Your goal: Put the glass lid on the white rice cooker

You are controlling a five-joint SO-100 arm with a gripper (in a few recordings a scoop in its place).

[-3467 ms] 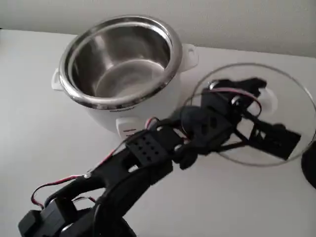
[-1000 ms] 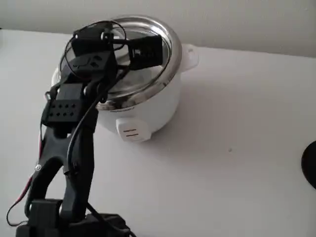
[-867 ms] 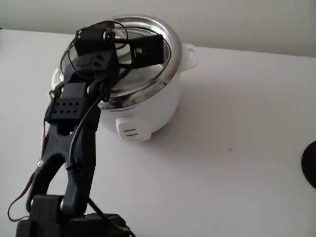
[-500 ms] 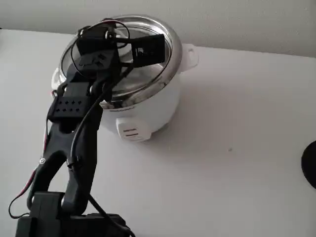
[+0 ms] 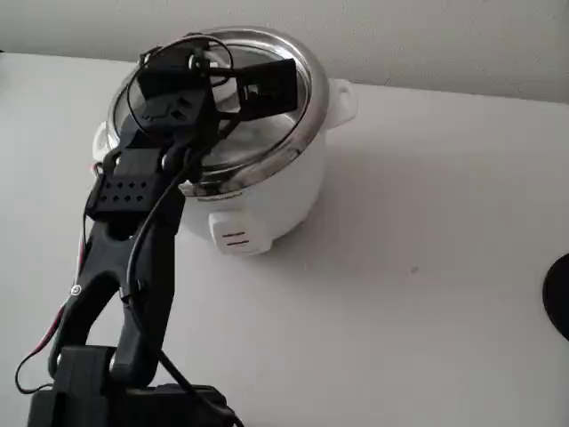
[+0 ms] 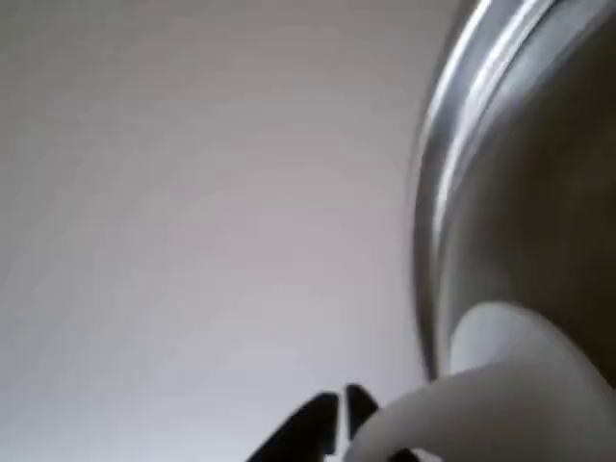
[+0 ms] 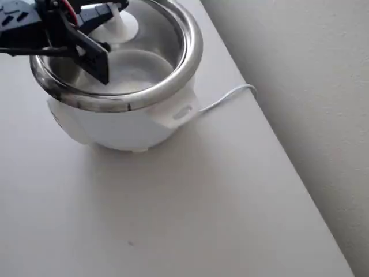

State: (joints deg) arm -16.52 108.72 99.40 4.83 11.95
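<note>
White rice cooker (image 7: 115, 124), black jaws gripping glass lid (image 7: 124, 60) knob, white cable (image 7: 225, 98)

Matte black arm (image 5: 133, 258), perforated bracket, red cable.

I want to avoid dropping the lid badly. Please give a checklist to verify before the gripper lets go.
1. Gripper holds the lid by the knob: ok.
2. Lid is over the cooker opening: ok.
3. Lid rim sits flat on the steel rim all around: cannot tell.
4. Lid is centred: cannot tell, the arm hides part.
5. Cooker stands upright on the table: ok.
6. Cord lies away from the lid: ok.
</note>
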